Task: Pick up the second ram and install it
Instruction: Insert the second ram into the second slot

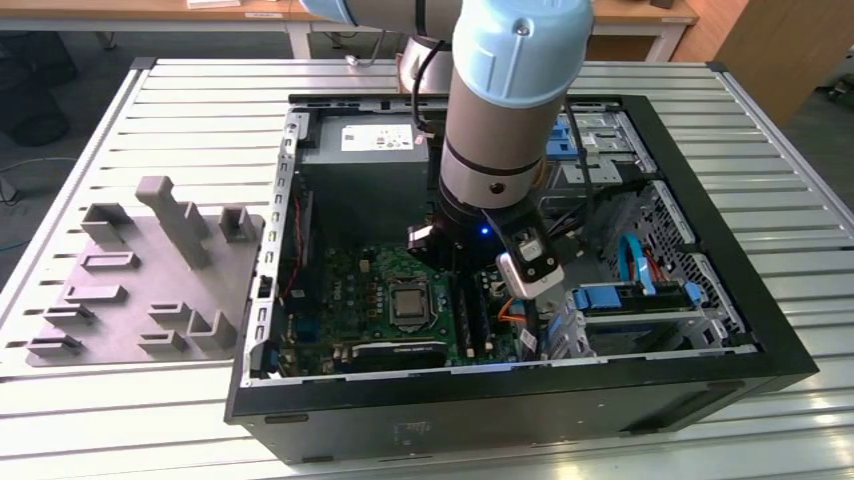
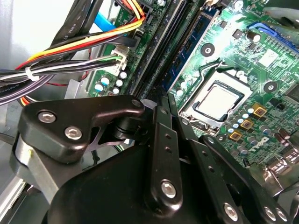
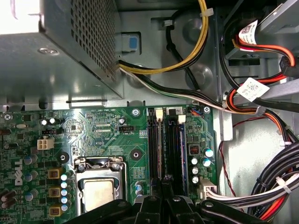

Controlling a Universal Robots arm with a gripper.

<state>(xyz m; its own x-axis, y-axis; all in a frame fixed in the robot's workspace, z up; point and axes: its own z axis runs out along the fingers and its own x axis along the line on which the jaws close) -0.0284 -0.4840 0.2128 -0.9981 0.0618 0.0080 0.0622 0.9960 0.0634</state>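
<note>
Second ram (image 3: 160,144) edge-up on the motherboard (image 3: 107,126), gripper (image 3: 162,181) jaws together just above it, cable bundle (image 3: 275,186) nearby.

DELL legible on the motherboard; labels (image 3: 252,88) unreadable.

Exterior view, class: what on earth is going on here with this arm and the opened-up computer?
The robot arm reaches down into the open computer case, which lies on a slatted metal table. Its gripper is low over the motherboard, right at the black memory slots beside the processor socket. In the second wrist view a blue-green memory stick stands in one slot; whether it is the second ram is unclear. A grey fixture block sits outside the case.
</note>
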